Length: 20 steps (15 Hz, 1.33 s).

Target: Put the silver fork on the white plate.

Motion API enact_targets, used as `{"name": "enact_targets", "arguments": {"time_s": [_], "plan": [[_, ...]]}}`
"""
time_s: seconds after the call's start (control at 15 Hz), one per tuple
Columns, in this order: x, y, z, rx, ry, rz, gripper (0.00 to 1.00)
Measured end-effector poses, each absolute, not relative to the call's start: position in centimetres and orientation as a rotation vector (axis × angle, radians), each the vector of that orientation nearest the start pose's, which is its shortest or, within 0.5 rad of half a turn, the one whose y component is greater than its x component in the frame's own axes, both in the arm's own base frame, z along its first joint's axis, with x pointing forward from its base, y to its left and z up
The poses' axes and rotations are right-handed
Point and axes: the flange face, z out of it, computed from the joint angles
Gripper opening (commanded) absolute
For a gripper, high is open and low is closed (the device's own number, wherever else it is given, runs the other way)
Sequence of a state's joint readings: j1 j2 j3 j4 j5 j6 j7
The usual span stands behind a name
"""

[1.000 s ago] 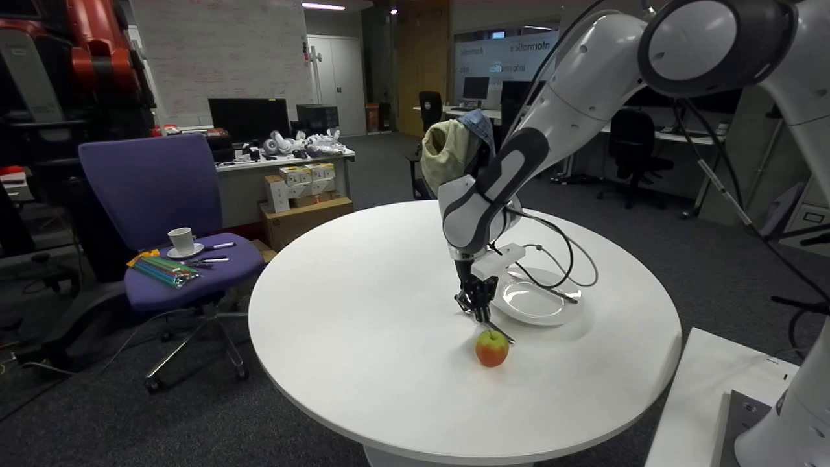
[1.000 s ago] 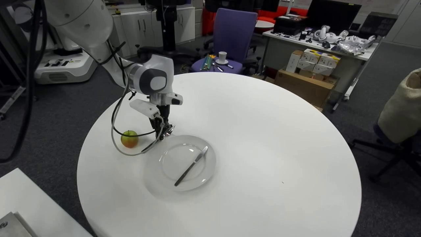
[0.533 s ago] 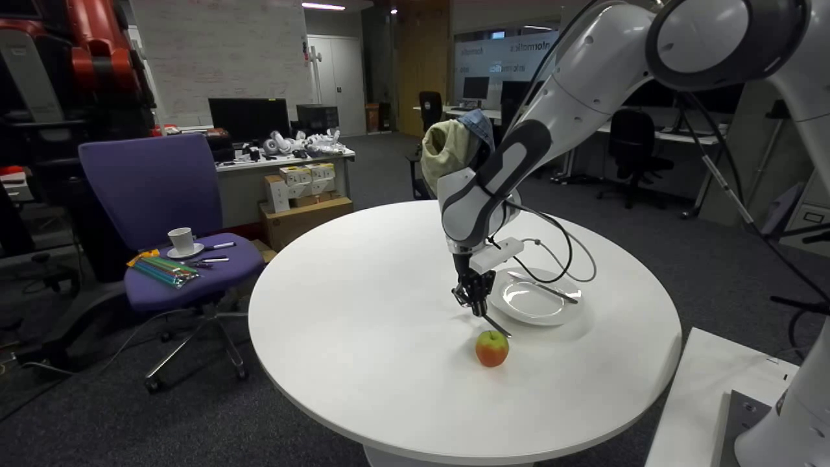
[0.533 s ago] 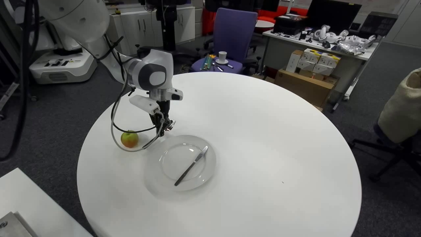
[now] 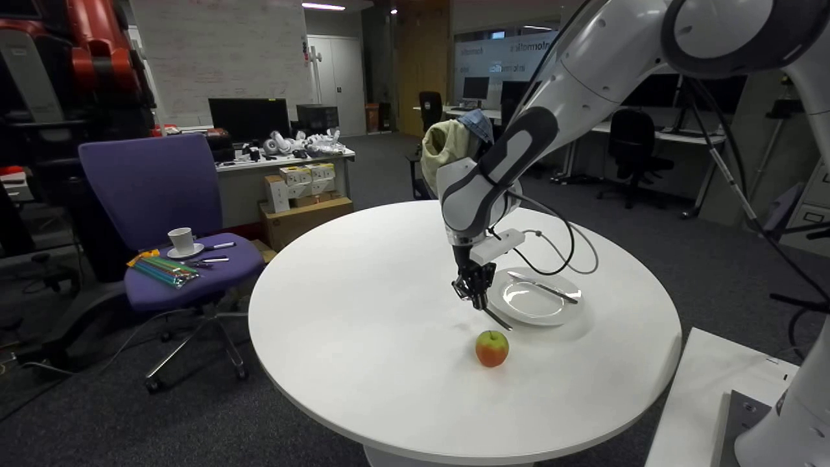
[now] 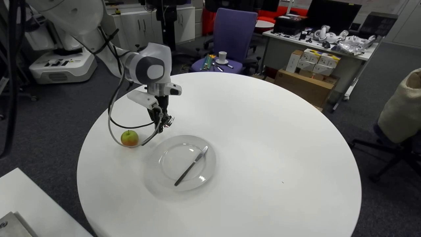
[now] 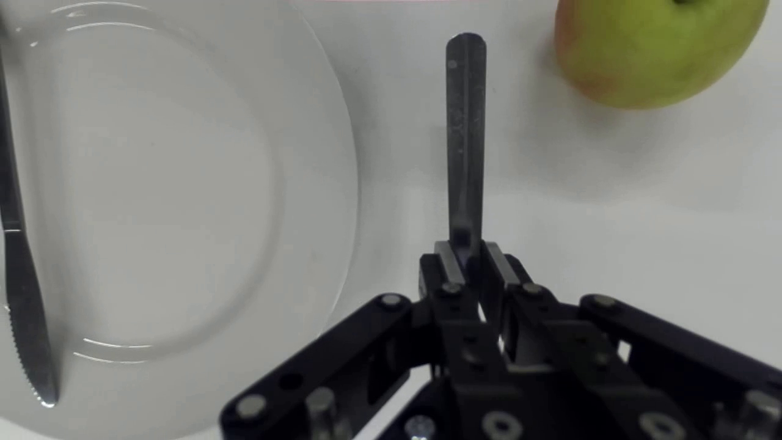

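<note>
Silver fork (image 7: 466, 134): flat, round-ended metal handle, upper centre of wrist view, between white plate (image 7: 159, 183) and apple (image 7: 654, 58); head hidden there behind the gripper (image 7: 469, 260). Gripper: black, jointed, clamped on the fork, lower centre. White plate: glossy, shallow-rimmed, cropped at left. Knife (image 7: 25, 299) on it: serrated blade, handle cut off. Apple: green, reddish flank, cropped at top

At the table (image 6: 279, 148) are 1 fork (image 7: 466, 134), 1 plate (image 7: 171, 183), 1 knife (image 7: 14, 238), 1 apple (image 5: 492, 349).
</note>
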State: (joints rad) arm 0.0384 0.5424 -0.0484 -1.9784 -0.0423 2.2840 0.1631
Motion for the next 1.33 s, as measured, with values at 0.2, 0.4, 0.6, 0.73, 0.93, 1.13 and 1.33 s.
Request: {"name": "enact_targets", "arguments": {"time_s": [0.2,0.4,0.6,0.73,0.93,1.13,1.33], "plan": [[57.9,-0.7,17.9,-3.188,0.212,0.392,0.03],[57.0,-0.9,18.2,-3.197,0.201,0.411,0.03],[55.9,-1.5,18.4,-3.207,0.199,0.430,0.03],[55.1,-2.0,18.5,-3.216,0.201,0.446,0.03],[54.0,-3.1,18.6,-3.228,0.215,0.466,0.03],[53.0,-4.3,19.2,-3.234,0.255,0.472,0.03],[52.3,-5.7,19.7,-3.233,0.301,0.472,0.03]]}}
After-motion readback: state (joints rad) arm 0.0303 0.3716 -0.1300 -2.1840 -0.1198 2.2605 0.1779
